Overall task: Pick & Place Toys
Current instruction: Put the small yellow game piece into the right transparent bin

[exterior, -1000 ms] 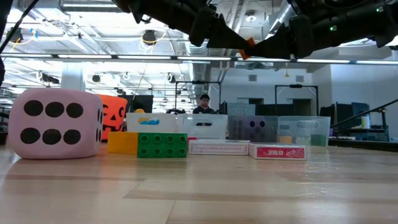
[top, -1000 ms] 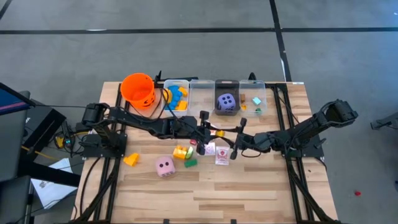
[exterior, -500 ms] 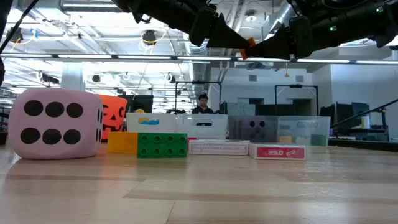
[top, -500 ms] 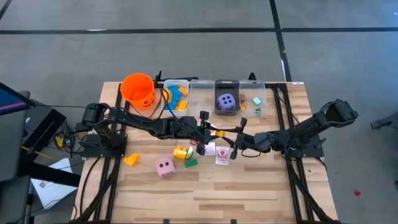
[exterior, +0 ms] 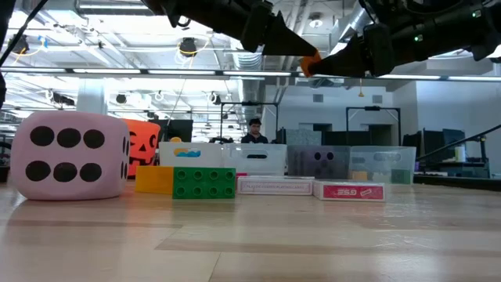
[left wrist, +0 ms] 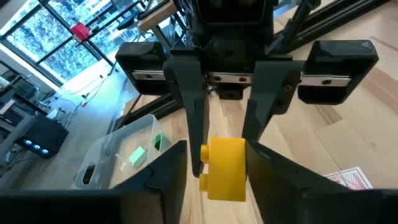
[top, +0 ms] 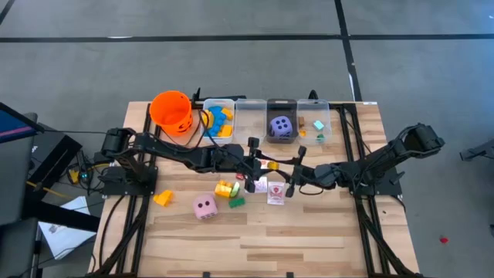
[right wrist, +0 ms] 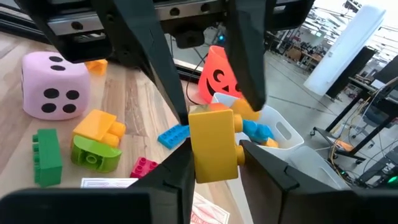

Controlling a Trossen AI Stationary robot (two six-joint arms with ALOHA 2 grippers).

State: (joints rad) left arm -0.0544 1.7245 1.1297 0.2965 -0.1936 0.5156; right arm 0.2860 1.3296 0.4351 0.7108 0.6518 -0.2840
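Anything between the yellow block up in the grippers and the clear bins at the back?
Nothing visible. The yellow block hangs above the table in the right gripper, with the left gripper close around it too. No toy lies between it and the clear bins.

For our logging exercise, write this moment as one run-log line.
phase: mid-air handover | yellow block: above table | right gripper: gripping yellow block | left gripper: at yellow block | pink die: on table
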